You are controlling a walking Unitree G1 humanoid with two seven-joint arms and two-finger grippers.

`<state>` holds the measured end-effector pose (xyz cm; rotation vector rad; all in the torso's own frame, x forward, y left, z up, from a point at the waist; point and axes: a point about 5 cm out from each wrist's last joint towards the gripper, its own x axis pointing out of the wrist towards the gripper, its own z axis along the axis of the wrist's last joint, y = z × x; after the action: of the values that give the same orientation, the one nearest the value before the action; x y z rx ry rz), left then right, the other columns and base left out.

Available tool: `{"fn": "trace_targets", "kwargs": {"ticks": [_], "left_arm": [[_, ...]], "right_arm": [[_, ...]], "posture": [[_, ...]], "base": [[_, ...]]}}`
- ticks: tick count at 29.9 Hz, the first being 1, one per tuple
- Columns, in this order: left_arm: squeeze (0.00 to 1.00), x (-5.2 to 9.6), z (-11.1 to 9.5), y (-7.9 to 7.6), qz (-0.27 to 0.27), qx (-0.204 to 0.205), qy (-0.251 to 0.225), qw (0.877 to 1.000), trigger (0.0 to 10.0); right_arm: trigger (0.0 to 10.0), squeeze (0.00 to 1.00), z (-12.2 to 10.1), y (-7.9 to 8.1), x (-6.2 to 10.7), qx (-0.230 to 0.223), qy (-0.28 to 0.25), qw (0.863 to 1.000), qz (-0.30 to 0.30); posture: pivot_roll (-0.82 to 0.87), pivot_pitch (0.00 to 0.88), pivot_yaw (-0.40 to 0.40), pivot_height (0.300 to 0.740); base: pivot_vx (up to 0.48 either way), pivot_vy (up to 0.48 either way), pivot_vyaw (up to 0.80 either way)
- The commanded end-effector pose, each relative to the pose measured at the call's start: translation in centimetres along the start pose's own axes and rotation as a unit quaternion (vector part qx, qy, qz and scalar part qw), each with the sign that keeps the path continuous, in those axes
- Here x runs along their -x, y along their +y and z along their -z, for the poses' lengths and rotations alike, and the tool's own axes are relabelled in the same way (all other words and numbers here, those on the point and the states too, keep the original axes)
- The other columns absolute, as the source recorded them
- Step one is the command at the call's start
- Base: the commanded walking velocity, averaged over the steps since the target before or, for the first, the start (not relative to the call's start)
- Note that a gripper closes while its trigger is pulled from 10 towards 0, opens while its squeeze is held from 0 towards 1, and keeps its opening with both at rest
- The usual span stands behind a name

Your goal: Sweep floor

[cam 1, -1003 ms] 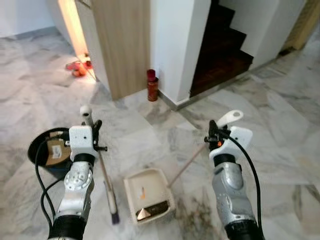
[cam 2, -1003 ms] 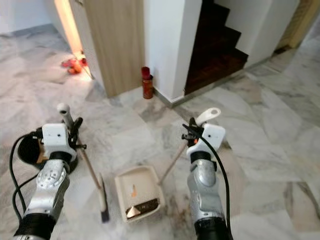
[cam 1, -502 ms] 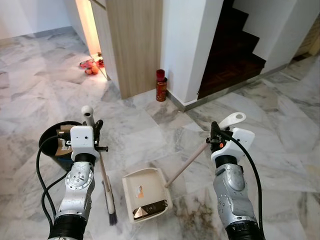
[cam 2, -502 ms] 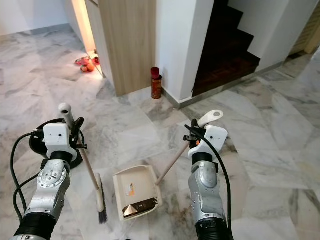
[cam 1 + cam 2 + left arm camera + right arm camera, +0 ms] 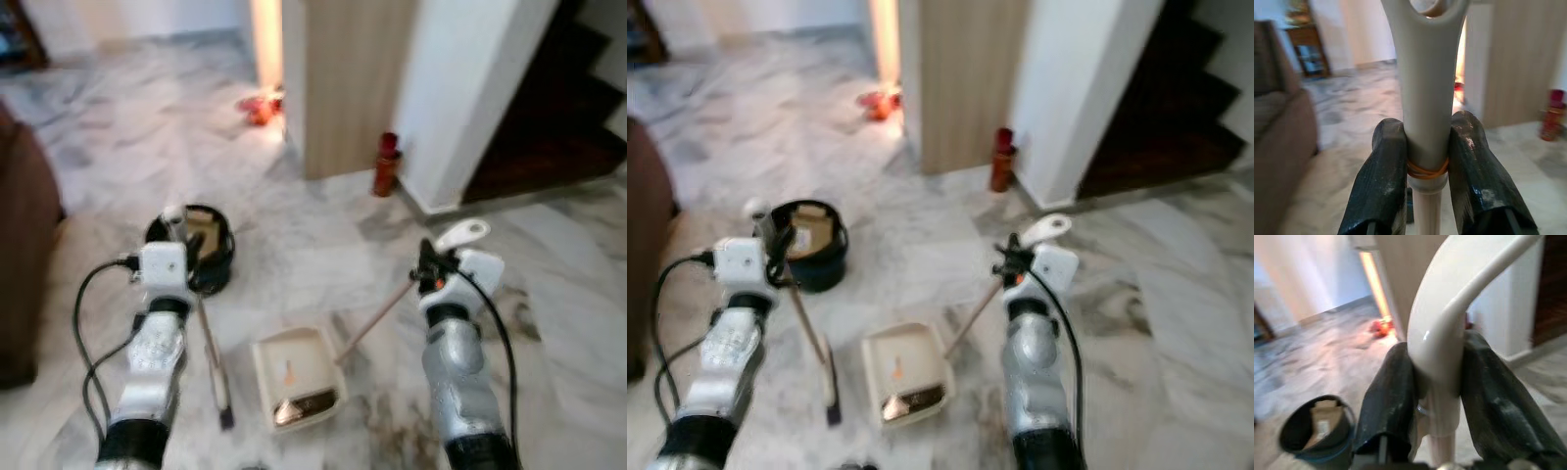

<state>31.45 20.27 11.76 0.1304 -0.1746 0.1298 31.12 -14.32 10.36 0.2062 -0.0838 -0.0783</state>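
Observation:
My left gripper (image 5: 1426,147) is shut on the cream handle of a broom (image 5: 209,357). The broom's stick slants down to its dark bristle head on the marble floor, left of the dustpan. My right gripper (image 5: 1437,382) is shut on the cream grip of the dustpan's long handle (image 5: 377,313). The cream dustpan (image 5: 297,377) rests on the floor between my arms and holds a small orange scrap and a shiny piece. A black bin (image 5: 196,250) with cardboard inside stands behind my left gripper.
A brown sofa (image 5: 24,264) fills the left edge. Ahead are a wooden panel (image 5: 353,78), a white wall, a red canister (image 5: 386,164) at its foot and dark stairs (image 5: 578,108) at the right. Red items (image 5: 259,106) lie near the lit doorway.
The camera has swung left, so the sofa has come into view and the stairs have slid right. Both grippers keep their holds. The bin now sits farther behind the left gripper.

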Motion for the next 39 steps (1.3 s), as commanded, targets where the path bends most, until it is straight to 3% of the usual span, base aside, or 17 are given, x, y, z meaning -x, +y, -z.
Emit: {"fn": "trace_targets", "kwargs": {"ticks": [1, 18, 23, 39], "left_arm": [[0.00, -0.28, -0.87, -0.22, 0.003, 0.000, -0.020, 1.000, 10.0], [0.00, -0.24, -0.68, -0.21, 0.002, -0.001, -0.013, 1.000, 10.0], [0.00, -0.21, -0.62, -0.21, 0.001, -0.001, -0.012, 1.000, 10.0], [0.01, -0.27, -0.57, -0.13, -0.001, -0.001, -0.010, 1.000, 10.0]], "right_arm": [[10.0, 0.00, -0.98, 0.08, -0.30, -0.023, -0.023, 0.999, 0.002], [10.0, 0.00, -1.05, 0.17, -0.37, -0.017, -0.023, 1.000, -0.007], [10.0, 0.00, -1.06, 0.25, -0.36, -0.018, -0.024, 1.000, -0.008], [10.0, 0.00, -1.05, 0.29, -0.44, -0.015, -0.023, 1.000, -0.010]], "posture": [[-0.02, 0.055, -0.005, 0.740], [-0.02, 0.052, -0.010, 0.740], [-0.02, 0.050, -0.010, 0.740], [-0.02, 0.047, -0.010, 0.740]], "base": [[0.000, 0.000, 0.00], [0.000, 0.000, 0.02], [0.195, 0.000, 0.80], [0.287, 0.000, 0.00]]}}
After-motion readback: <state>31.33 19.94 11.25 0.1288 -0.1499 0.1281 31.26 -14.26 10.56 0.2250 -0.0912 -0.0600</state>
